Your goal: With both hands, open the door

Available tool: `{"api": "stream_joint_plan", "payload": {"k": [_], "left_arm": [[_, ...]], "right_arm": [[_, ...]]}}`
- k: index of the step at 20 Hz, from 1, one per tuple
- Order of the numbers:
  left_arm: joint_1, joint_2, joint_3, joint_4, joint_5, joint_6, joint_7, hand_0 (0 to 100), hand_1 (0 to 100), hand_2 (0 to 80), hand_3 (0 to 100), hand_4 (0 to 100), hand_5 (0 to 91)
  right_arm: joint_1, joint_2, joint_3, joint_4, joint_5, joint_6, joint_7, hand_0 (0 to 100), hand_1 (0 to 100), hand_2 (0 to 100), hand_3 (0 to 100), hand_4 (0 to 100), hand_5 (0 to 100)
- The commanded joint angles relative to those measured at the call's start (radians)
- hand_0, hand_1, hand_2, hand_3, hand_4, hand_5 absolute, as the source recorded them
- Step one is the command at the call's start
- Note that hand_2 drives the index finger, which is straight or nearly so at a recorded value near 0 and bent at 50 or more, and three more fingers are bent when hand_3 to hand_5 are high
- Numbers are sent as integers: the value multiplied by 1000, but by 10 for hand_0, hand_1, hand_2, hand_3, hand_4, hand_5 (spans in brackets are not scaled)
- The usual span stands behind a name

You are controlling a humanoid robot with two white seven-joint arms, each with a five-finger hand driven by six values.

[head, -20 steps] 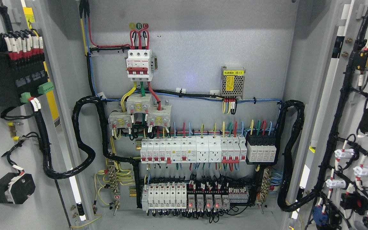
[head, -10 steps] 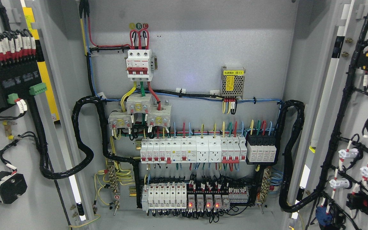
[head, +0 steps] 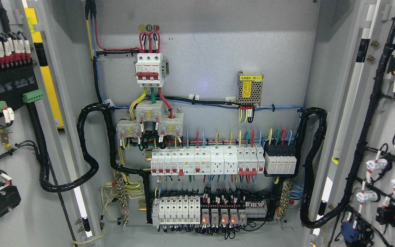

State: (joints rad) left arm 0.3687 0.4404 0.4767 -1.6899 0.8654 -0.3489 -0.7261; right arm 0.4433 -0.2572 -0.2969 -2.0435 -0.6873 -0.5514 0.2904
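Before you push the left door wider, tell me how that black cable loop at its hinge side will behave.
The black loop will probably flex rather than resist: it hangs in a slack curve between the left door and the cabinet. It looks thick and wrapped, so likely springy, not limp. It may tug near its ends if the door swings far.

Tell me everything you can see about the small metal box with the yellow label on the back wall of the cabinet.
The small metal box is a perforated silvery casing mounted upright on the grey back panel, right of the red-and-white main breaker and apart from it. A yellow label with dark print runs across its top; a second yellow sticker sits on its mesh front. Short red, yellow and black wires leave its underside and loop down into the black and blue cable run passing just beneath it. Nothing else touches it.
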Motion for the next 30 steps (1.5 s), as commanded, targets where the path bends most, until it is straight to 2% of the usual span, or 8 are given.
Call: {"api": "stream_joint_plan", "payload": {"k": [1,3,6,19,30], "left_arm": [[-53,61,28,145,4,7,1,120,556,0,0,0,0],[-73,64,28,168,4,14,1,120,556,0,0,0,0],[-100,77,26,203,4,33,1,120,556,0,0,0,0],[-208,126,10,318,1,36,1,120,556,0,0,0,0],[-198,113,-6,293,1,44,1,120,556,0,0,0,0]], "right_arm": [[2,-24,-24,14,-9,1,1,0,500,40,0,0,0],[2,-36,-24,14,-9,1,1,0,500,40,0,0,0],[2,-36,-24,23,-9,1,1,0,500,40,0,0,0],[8,-21,-60,39,-9,-7,1,0,500,40,0,0,0],[14,-20,-50,33,-8,-12,1,0,500,40,0,0,0]]}}
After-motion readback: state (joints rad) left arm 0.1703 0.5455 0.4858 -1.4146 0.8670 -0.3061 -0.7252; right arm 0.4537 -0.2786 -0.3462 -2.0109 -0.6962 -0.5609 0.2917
